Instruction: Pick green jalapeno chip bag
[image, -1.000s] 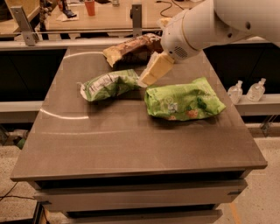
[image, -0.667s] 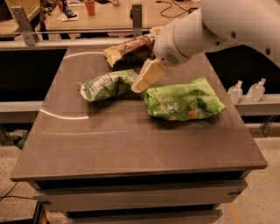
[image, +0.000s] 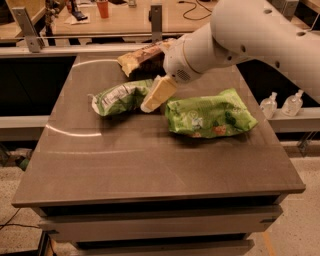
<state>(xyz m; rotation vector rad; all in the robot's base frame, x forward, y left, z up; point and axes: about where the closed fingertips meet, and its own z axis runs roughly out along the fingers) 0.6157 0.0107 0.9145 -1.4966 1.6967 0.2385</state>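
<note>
Here the tool, grip unclear, hangs at the crumpled, white-panelled green jalapeno chip bag.

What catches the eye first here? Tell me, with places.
The big white arm reaches in from the upper right, its gripper at the right end of the green jalapeno chip bag on the table. A larger lime-green bag lies to its right; a brown and yellow bag sits at the far edge.
</note>
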